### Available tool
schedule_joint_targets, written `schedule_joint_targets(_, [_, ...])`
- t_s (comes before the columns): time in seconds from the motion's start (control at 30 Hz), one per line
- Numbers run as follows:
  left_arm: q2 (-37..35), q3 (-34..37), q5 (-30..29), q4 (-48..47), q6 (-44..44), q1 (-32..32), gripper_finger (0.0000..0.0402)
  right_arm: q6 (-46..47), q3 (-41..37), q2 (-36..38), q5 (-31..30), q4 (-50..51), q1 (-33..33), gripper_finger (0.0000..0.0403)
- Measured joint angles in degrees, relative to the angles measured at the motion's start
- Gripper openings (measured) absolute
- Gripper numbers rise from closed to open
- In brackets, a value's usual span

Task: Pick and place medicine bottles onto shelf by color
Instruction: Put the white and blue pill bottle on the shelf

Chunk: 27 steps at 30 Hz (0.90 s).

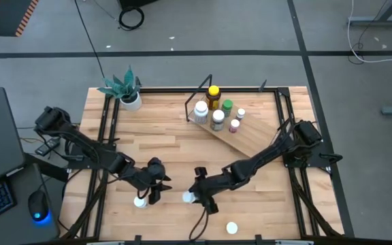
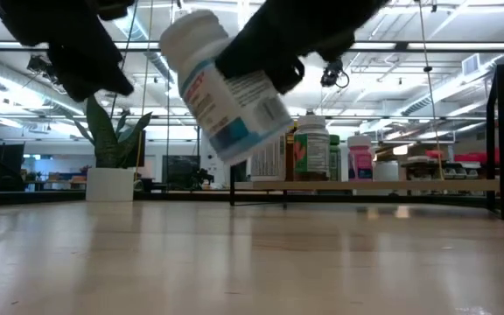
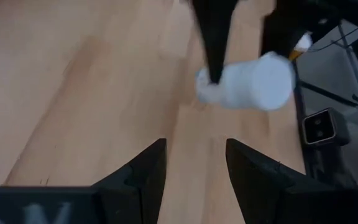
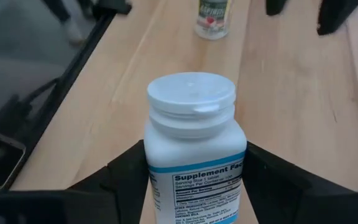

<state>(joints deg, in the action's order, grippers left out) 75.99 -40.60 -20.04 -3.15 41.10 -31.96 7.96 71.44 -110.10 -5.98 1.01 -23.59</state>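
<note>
Overhead only a cap shows — low down (tilted), right fingers (image 4: pixel 194 171) clench white bottle (image 4: pixel 194 162).

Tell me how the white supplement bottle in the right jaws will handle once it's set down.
The white supplement bottle hangs tilted in the right gripper, so it may tip if released at that angle. Its round body would probably roll once on its side. The smooth plastic label looks somewhat slippery, so it could shift in the jaws.

Six bottles (image 1: pixel 216 110) on tilted shelf (image 1: pixel 247 136)
</note>
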Motion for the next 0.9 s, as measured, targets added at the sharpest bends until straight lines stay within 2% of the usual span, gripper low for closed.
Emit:
schedule_joint_targets(0.2, [-2.9,0.0,-9.0,0.5,-5.0,-2.4,0.0172,2.0,-8.8,0.0,-1.3,-21.2,0.1,0.0235])
schedule_joint_targets(0.33, [-3.0,0.0,-16.5,5.4,-17.1,-5.1,0.0172,2.6,-15.4,0.0,-3.7,-34.1,0.4,0.0234])
schedule_joint_targets(0.43, [-2.2,-0.1,-19.6,10.2,-24.5,-6.3,0.0172,3.0,-19.2,0.0,-5.8,-39.6,1.1,0.0238])
schedule_joint_targets(0.57, [-1.7,0.0,-21.3,14.0,-29.7,-6.0,0.0172,3.6,-21.0,-0.2,-6.0,-41.7,1.8,0.024])
schedule_joint_targets(0.9, [2.3,0.0,-20.6,15.7,-29.7,-0.8,0.0172,3.9,-23.8,-0.5,-7.5,-40.4,2.9,0.024])
